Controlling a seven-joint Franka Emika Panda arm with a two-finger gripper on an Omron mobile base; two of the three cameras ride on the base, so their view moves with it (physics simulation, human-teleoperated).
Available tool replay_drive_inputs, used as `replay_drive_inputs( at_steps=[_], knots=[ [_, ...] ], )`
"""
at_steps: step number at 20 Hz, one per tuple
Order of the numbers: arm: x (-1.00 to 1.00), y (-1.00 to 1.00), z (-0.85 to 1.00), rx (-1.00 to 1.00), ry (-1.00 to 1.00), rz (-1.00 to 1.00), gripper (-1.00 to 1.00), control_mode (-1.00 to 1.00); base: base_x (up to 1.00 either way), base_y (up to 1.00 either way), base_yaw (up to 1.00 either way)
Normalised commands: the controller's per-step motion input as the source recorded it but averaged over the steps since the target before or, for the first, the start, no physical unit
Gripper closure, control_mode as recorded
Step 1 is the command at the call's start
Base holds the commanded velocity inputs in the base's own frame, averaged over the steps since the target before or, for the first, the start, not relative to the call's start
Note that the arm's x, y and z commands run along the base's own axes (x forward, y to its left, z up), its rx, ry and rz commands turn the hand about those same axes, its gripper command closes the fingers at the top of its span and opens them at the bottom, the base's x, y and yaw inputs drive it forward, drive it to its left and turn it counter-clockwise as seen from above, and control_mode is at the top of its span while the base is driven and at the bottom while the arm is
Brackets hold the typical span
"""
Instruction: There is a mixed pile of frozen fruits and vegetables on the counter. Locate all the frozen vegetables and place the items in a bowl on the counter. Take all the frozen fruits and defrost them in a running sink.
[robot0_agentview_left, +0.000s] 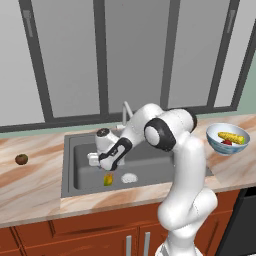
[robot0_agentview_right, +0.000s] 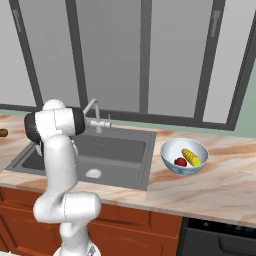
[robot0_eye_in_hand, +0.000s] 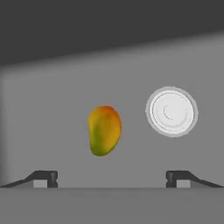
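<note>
Mango (robot0_eye_in_hand: 104, 130) freed in the sink (robot0_agentview_left: 80, 150)
Gripper (robot0_eye_in_hand: 111, 178) jaws spread wide above it; brown, probably kiwi, ball (robot0_agentview_left: 21, 159) on the counter (robot0_agentview_left: 35, 185) needs fetching next

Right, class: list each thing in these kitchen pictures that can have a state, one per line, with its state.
Mango: lying loose on the sink floor, beside the drain, not held.
Fingers: open, apart from the mango.
Kiwi: on the counter left of the sink.
Bowl: upright on the counter, holding the corn cob and the tomato.
Corn cob: lying in the bowl.
Tomato: in the bowl.
Tap: no water visible.
Sink: holds the mango.
</note>
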Motion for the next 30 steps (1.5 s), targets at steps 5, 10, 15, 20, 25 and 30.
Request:
replay_drive_inputs(
  at_steps=[5,10,15,20,25,30],
  knots=[
    [-0.64,0.0,1.0,0.1,-0.1,-0.04,-1.0,-1.0,0.0,0.0,0.0],
    [-0.32,0.0,1.0,0.06,-0.07,0.0,-1.0,-1.0,0.0,0.0,0.0],
    [0.0,0.12,0.99,-0.21,-0.01,0.17,-1.0,-1.0,0.0,0.0,0.0],
    [-0.07,0.72,0.93,-0.18,0.0,0.4,-1.0,-1.0,0.0,0.0,0.0],
    [0.05,0.79,0.25,0.14,-0.12,0.12,-1.0,-1.0,0.0,0.0,0.0],
    [0.4,1.0,0.0,0.08,0.19,0.48,-1.0,-1.0,0.0,0.0,0.0]
  ],
)
